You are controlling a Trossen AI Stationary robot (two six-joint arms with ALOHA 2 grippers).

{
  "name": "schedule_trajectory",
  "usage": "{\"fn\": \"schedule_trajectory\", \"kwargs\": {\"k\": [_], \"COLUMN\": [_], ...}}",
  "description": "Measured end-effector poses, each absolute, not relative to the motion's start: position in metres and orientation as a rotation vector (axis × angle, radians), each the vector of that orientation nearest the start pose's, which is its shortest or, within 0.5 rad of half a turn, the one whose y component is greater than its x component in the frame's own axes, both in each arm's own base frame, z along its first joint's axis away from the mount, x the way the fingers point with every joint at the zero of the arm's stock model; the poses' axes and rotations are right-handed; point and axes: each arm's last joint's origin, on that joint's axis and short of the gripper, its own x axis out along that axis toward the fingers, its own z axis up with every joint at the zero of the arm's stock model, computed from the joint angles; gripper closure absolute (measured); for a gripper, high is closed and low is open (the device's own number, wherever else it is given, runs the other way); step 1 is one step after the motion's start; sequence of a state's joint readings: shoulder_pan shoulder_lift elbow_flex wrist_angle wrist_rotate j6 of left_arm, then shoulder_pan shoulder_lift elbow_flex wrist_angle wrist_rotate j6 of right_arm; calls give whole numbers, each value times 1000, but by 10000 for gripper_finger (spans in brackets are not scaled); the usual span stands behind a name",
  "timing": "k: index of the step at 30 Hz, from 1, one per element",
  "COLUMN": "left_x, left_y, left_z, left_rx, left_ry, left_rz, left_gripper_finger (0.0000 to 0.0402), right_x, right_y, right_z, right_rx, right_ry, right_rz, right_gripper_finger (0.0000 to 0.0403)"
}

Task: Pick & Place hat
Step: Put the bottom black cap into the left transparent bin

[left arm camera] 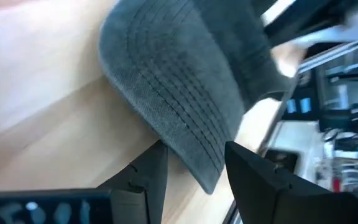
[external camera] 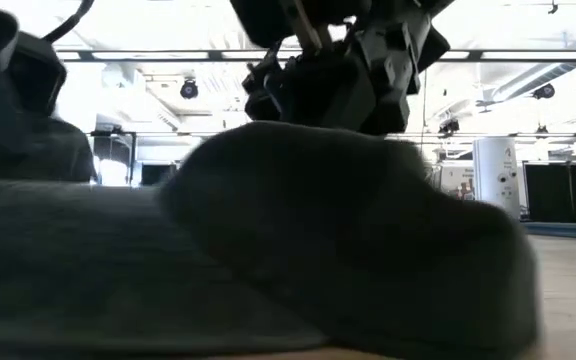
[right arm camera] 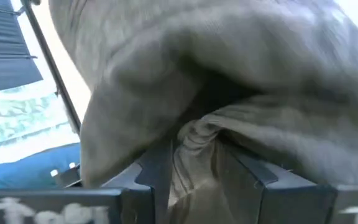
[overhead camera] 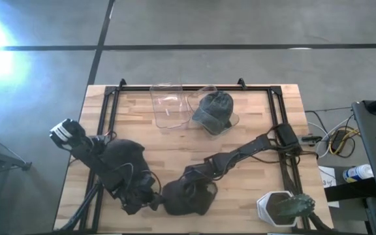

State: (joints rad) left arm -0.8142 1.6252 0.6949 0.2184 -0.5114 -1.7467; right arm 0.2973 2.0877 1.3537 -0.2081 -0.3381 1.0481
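Note:
A dark grey cap (overhead camera: 188,198) lies on the table near its near edge, and fills the low view (external camera: 348,240). My left gripper (overhead camera: 151,200) is at the cap's left side, with the brim (left arm camera: 166,93) between its fingers. My right gripper (overhead camera: 193,183) comes from the far right onto the crown and is shut on its cloth (right arm camera: 229,74). A second, grey-green cap (overhead camera: 213,111) rests at the far side against a clear plastic container (overhead camera: 168,108). My left gripper has the brim's outer edge (left arm camera: 205,168) between its two fingers, one on each face, slanting down from the table's left. The brim lies low over the tabletop. My right gripper pinches a bunched fold of the crown's cloth (right arm camera: 194,134) between its two fingers, slanting down from the far right. The cloth wrinkles at the fingertips. The cap's underside rests on the table.
A dark heap (overhead camera: 126,156) lies under my left arm. A black frame (overhead camera: 194,87) runs along the table's edges. A white hexagonal pot with a plant (overhead camera: 282,209) stands at the near right corner. Bare wood lies between the two caps.

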Motion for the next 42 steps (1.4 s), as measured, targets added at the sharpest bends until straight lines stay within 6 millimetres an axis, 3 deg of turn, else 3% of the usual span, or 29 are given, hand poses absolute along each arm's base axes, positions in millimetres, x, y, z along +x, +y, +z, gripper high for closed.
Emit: {"fn": "schedule_trajectory", "kwargs": {"k": [4,12,17,20,23,29,34,38,42], "left_x": [224,231,232,228,221,200,179,173,182], "left_y": [-211,-201,-196,-192,-184,-158,-129,-100,-59], "left_z": [155,166,171,177,190,232,271,288,292], "left_rx": [-1242,-1182,-1152,-1130,-1109,-1068,-905,-697,-618], "left_ry": [470,370,367,375,332,118,-146,-206,-202], "left_rz": [211,249,256,268,305,411,568,728,877], "left_gripper_finger": [248,254,313,373,390,391,391,392,392], "right_x": [411,419,416,410,398,357,320,302,296], "right_y": [135,131,123,117,110,91,71,60,54], "right_z": [130,145,161,181,208,272,315,329,326], "right_rx": [959,976,943,893,821,654,530,505,541], "right_ry": [1154,1030,1011,988,956,826,627,547,551], "right_rz": [42,84,89,100,67,-154,-436,-540,-584], "right_gripper_finger": [284,284,284,284,284,284,284,284,284]}}
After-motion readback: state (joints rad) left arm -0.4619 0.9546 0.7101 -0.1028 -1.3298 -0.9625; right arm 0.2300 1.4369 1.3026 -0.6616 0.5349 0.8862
